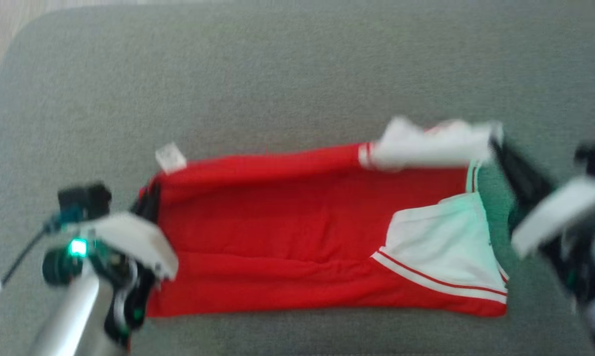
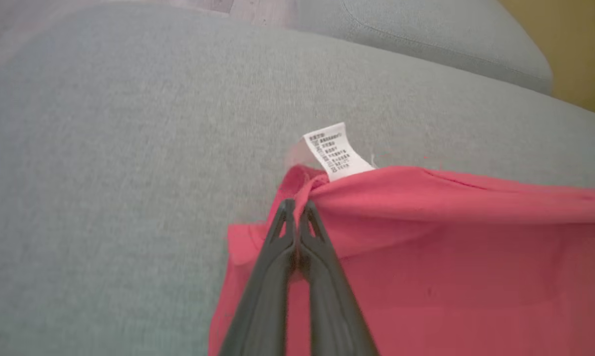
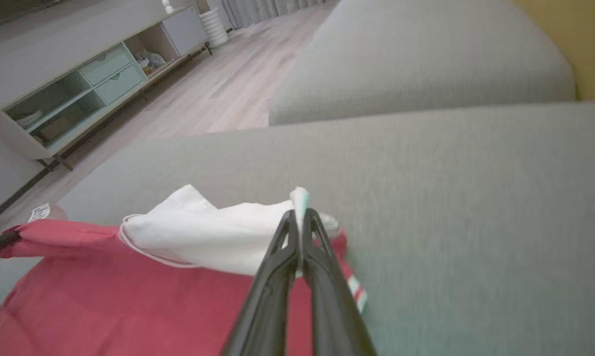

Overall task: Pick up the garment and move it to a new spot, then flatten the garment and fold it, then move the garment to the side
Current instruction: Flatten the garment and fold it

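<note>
Pinching the garment point(image 1: 287, 232) over the sofa point(image 1: 277, 74): left gripper point(image 2: 296, 206) and right gripper point(image 3: 300, 216), jaws closed.

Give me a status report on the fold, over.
Left gripper shut on garment corner by label. Right gripper shut on white sleeve. Far edge taut between them, rest on cushion. No obstruction seen.

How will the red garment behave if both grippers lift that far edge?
Probably floppy: the garment bunches at the left gripper and drapes toward the right gripper, creased across its middle. Likely light: two thin fingertip pinches seem to hold the edge up. The white sleeve hangs loose by the right pinch, so it may flop or unfold.
</note>
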